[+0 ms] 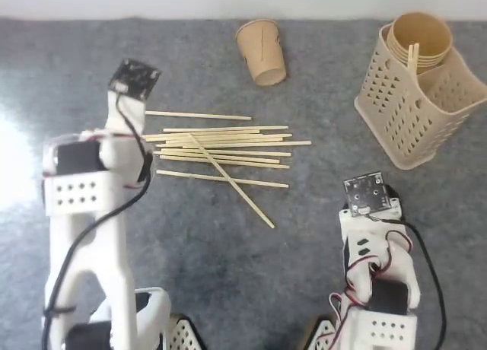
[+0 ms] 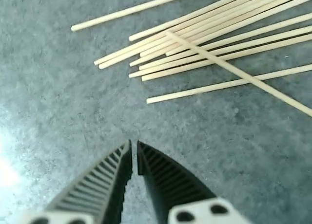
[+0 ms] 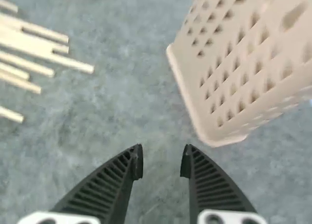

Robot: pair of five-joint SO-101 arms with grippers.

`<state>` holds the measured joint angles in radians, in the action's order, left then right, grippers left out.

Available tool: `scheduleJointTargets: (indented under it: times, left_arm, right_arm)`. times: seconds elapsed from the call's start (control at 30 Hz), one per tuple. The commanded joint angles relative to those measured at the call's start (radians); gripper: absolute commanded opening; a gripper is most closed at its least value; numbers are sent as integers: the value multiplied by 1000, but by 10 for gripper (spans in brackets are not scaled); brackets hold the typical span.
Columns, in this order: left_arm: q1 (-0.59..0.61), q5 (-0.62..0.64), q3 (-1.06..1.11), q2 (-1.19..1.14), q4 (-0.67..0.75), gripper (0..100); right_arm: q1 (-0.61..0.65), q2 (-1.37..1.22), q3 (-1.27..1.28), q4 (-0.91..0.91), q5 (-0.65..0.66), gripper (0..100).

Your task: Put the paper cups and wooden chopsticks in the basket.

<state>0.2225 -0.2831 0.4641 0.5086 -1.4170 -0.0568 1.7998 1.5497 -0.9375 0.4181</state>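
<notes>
Grey felt-like mat (image 1: 304, 236) covers the table, and we have both arms low over it with nothing in either grip. Our left gripper (image 2: 134, 148) has its fingers drawn together, with just a thin slit between the tips and nothing held. Ahead of those tips, a little way apart, lie the near ends of the wooden chopsticks (image 2: 219, 44). They rest in a loose flat bundle on the mat, most of them roughly parallel. We judge this arm is placed to take them by their ends, which are the easiest part to pinch, but the fingers would need to part first.

Our right gripper (image 3: 161, 160) has its fingers spread with bare mat between them. Just beyond its tips, to one side, stands the perforated basket (image 3: 243, 63); we judge this arm is moving to serve the drop-off side.

In the high view the basket (image 1: 411, 114) already holds a stack of paper cups (image 1: 418, 34) in one compartment. A chopstick (image 1: 413, 61) stands by the divider; we cannot tell which compartment it is in.

One loose paper cup (image 1: 262, 53) lies on its side, well beyond both sets of fingers and past the bundle (image 1: 224, 144).

As for obstacles, one crossing chopstick (image 1: 232, 179) lies slantwise over the others, so gripping the bundle may drag it along or scatter the neighbours. The packed sticks leave little room for a fingertip to slide under a single one.
</notes>
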Motion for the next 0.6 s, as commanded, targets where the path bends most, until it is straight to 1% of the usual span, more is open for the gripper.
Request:
scheduleJointTargets:
  times: [0.0, 0.13, 0.23, 0.33, 0.47, 0.57]
  left_arm:
    - [18, 20, 206, 227, 112, 14]
    - [15, 18, 441, 483, 204, 14]
    - [18, 14, 590, 617, 269, 14]
    - [31, 14, 690, 655, 347, 14]
    - [98, 18, 776, 660, 459, 15]
    - [132, 20, 835, 660, 519, 15]
  right_arm:
    - [42, 13, -180, -59, 37, 147]
    - [119, 12, -273, -82, 107, 147]
    - [150, -38, -321, -79, 140, 147]
    - [147, -171, -410, -74, 146, 147]
    - [153, -397, -597, -101, 141, 144]
    - [202, -561, -750, -148, 107, 144]
